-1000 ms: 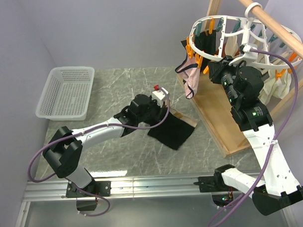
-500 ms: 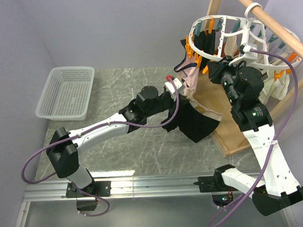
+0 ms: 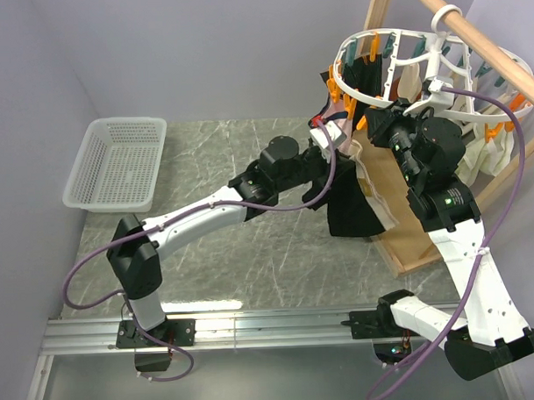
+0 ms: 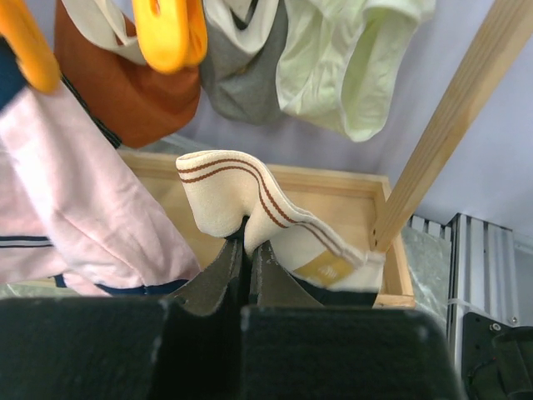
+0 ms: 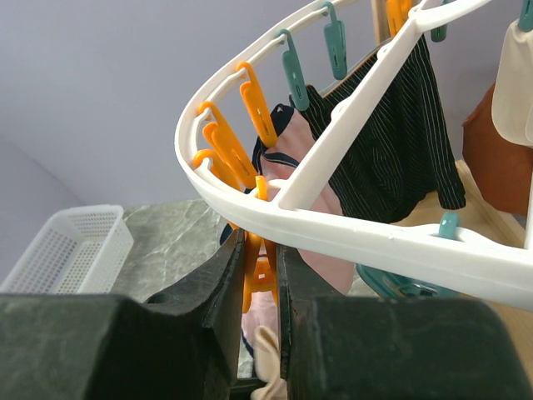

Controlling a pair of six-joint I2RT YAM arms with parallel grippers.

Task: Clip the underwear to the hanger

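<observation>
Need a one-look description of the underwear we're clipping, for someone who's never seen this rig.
Start at the wooden rod on the right, where the round white hanger hangs. Below its ring the left gripper pinches the underwear: black, with a cream waistband striped brown. Unlike the pink garment and the rust garment beside it, it hangs from no clip.
</observation>
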